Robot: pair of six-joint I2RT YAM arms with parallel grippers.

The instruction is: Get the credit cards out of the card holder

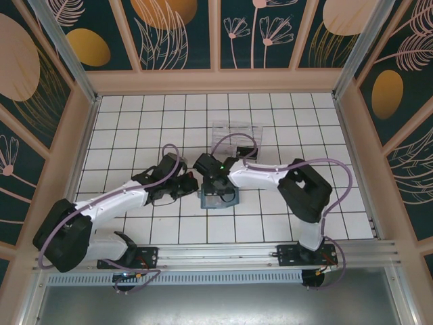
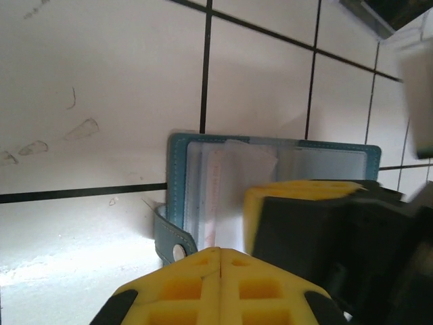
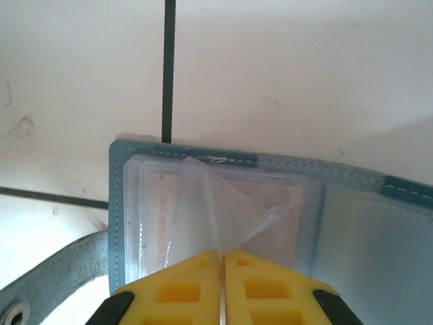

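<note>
Lying beyond card holder [image 1: 211,202], overhead: tray [image 1: 235,130]

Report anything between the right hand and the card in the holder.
The clear pocket film lies over the card. The shut right hand seems to pinch that film, not the card itself.

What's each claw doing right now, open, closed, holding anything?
Left claw: closed, nothing visibly held.
Right claw: closed, pinching the clear sleeve of the card holder.
</note>
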